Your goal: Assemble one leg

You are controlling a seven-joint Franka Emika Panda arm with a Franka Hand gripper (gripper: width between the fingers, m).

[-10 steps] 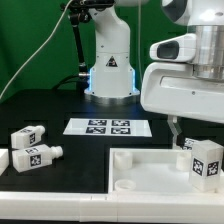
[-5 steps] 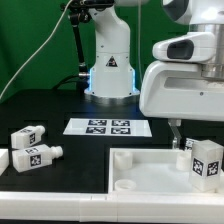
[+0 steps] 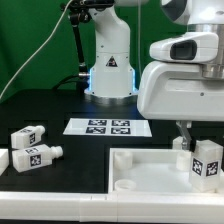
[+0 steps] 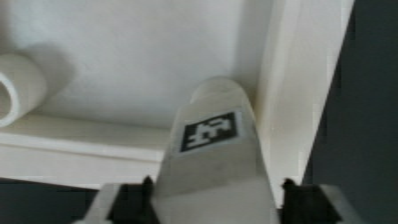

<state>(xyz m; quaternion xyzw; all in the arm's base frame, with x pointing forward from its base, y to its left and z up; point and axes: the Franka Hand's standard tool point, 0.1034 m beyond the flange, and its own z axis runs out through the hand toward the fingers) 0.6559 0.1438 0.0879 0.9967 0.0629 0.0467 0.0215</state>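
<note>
My gripper [image 3: 194,146] is at the exterior view's right, closing on a leg [image 3: 207,160], a white block with a black-and-white tag. The leg is upright over the right side of the white tray-like tabletop [image 3: 150,166]. In the wrist view the leg [image 4: 214,140] sits between the two fingers of my gripper [image 4: 215,205], above the tabletop's inner wall [image 4: 285,70], with a round socket [image 4: 15,85] off to one side. Whether the leg touches the tabletop is hidden.
Two more legs [image 3: 27,135] [image 3: 35,157] lie on the black table at the exterior view's left, with part of a white piece at the edge. The marker board [image 3: 106,126] lies in front of the robot base [image 3: 110,60].
My gripper is closing on the leg. Nothing else has moved.
</note>
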